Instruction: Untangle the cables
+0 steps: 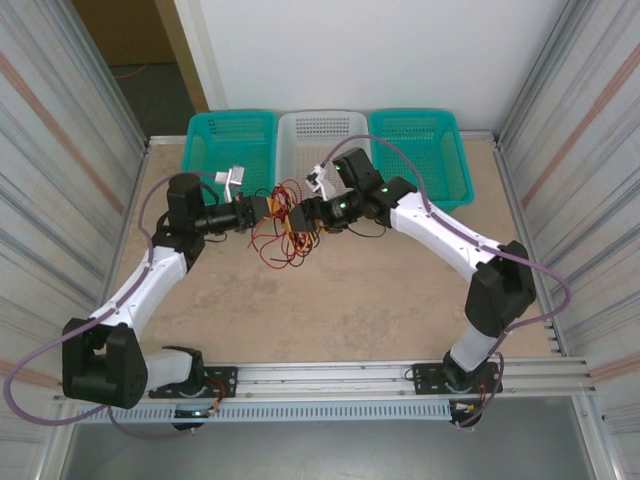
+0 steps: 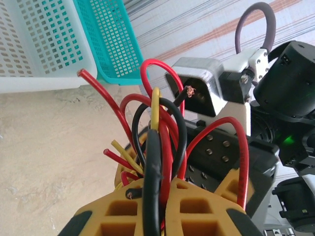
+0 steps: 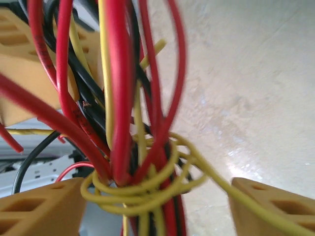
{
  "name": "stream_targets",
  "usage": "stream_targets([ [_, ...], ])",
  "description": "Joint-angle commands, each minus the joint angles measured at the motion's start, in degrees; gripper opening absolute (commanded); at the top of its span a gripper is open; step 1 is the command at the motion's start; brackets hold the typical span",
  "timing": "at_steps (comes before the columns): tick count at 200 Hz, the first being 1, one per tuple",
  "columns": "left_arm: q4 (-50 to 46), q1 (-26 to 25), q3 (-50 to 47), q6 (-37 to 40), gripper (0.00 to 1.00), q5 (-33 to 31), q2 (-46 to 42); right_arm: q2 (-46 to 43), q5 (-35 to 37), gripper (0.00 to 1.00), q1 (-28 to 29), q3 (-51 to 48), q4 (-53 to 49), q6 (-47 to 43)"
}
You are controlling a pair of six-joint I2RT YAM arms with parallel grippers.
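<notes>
Several thin, curly red, yellow and black cables (image 2: 151, 162) are hanging clamped in the closed left tool (image 2: 158, 201). The right tool (image 3: 157, 211) is standing open around the same tangle, over the beige tabletop (image 1: 350, 310).

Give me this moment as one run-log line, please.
left gripper: shut on the cables | right gripper: open, fingers astride them | cables: yellow strand looped round the red and black ones, not yet separated
</notes>
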Motion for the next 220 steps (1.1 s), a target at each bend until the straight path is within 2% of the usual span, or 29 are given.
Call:
stream_targets([
  [1,4.99,-0.11,0.11,-2.04,0.0,-0.04,-2.07,-8.55,2.48,0.83,-3.8,-5.25,6.46,2.14],
  [27,5.71,0.0,0.16,-2.41,0.0,0.02,-2.62,-12.35,-1.06,0.81,-7.15,-10.2,15.13,7.38],
  [74,11.51,0.0,-0.68,-6.86,0.0,-0.24,-3.15,-10.02,-4.84,0.52,-6.75,-10.12,20.75,12.37],
  [89,12.07,-0.01,-0.75,-7.38,0.0,-0.08,-3.32,-9.1,-4.99,0.5,-5.35,-9.43,21.13,12.51],
  [136,15.26,0.0,-1.9,-9.26,0.0,0.64,-4.28,-8.79,-3.57,0.5,-4.35,-9.16,21.15,12.78],
  [145,16.1,0.0,-2.44,-9.77,0.0,0.49,-4.58,-9.1,-3.24,0.56,-4.75,-9.45,21.13,13.19],
  [158,16.7,0.0,-2.77,-10.32,0.0,0.21,-5.04,-9.14,-3.04,0.71,-5.15,-9.89,21.2,13.94],
  [165,17.59,-0.02,-3.12,-10.92,0.0,0.11,-5.16,-9.11,-3.27,0.74,-5.08,-10.08,21.64,14.29],
  [191,21.17,-0.16,-4.38,-13.58,0.0,-0.91,-5.42,-7.62,-6.4,0.76,-2.01,-9.52,25.43,14.72],
  [220,24.54,-0.09,-5.35,-16.46,0.0,-1.9,-5.42,-4.59,-5.74,0.78,1.41,-5.57,22.07,11.62],
])
